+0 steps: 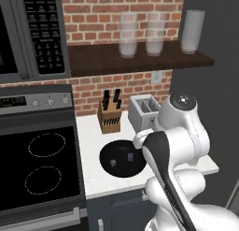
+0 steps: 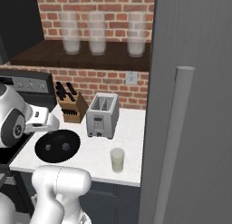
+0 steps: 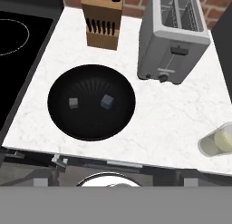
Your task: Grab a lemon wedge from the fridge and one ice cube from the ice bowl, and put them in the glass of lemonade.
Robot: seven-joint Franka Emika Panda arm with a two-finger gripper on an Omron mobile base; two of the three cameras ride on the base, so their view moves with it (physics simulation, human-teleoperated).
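The black ice bowl (image 3: 90, 124) (image 1: 122, 170) (image 2: 56, 156) sits on the white counter near its front edge. Two pale ice cubes (image 3: 73, 102) (image 3: 107, 101) lie apart inside it. My gripper (image 2: 44, 121) hovers above the bowl's right side, looking straight down, with nothing in it; its fingertips are hard to make out. The glass of lemonade (image 2: 117, 160) (image 3: 216, 141) stands at the counter's front right. The fridge (image 2: 195, 82) rises to the right with its door shut and its long handle (image 2: 174, 146) toward me. The lemon wedge is hidden.
A toaster (image 3: 174, 35) (image 2: 103, 114) and a knife block (image 3: 103, 19) (image 2: 71, 105) stand at the back by the brick wall. A black stove top (image 1: 42, 164) adjoins the counter on the left, under a microwave (image 1: 28, 33). Frosted glasses (image 2: 97, 32) line the shelf above.
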